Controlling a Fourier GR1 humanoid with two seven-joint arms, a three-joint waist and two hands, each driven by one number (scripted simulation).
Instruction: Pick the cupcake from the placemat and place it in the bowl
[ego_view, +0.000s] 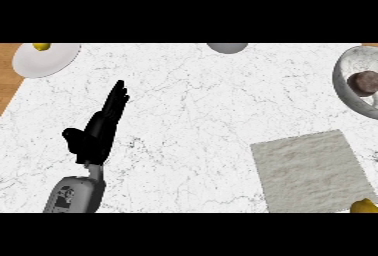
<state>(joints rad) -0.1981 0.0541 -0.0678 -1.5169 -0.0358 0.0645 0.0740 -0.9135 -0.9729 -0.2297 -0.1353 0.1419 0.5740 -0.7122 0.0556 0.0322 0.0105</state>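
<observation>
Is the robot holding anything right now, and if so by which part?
Nothing is held. The left hand is open above the counter, and the cupcake sits in the bowl. The right hand is out of view.

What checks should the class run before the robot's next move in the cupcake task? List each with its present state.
1. Cupcake inside the bowl: ok.
2. Placemat free of the cupcake: ok.
3. Left hand open, fingers straight, holding nothing: ok.
4. Right hand's position and state: cannot tell, it is out of view.
5. Yellow object at the placemat's lower right corner, whether it touches the mat: cannot tell.
</observation>
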